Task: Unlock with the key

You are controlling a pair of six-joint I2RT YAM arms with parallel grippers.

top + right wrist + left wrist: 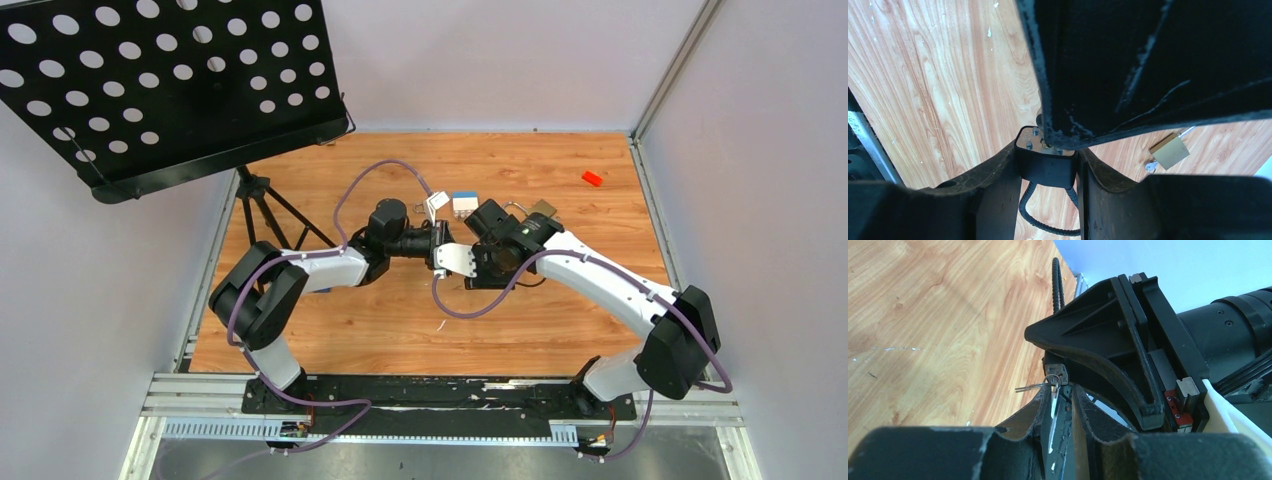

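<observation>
Nearest, the left gripper (1063, 392) has its fingers (1035, 410) drawn almost together, on either side of the key (1052, 422). Its thin grey blade lies in the narrow gap, and its ring (1050, 379) sits at the fingertips, just beside the metal face of the black block (1045, 167). The right gripper (1048, 150) clamps that block from both sides, with the ribbed cable (1040, 220) hanging below, above the middle of the table (380, 330). A music stand (170, 80) overhangs the far left corner. A brass padlock (1168, 150) lies toward the far edge, and a red piece (592, 178) lies near the far right corner.
</observation>
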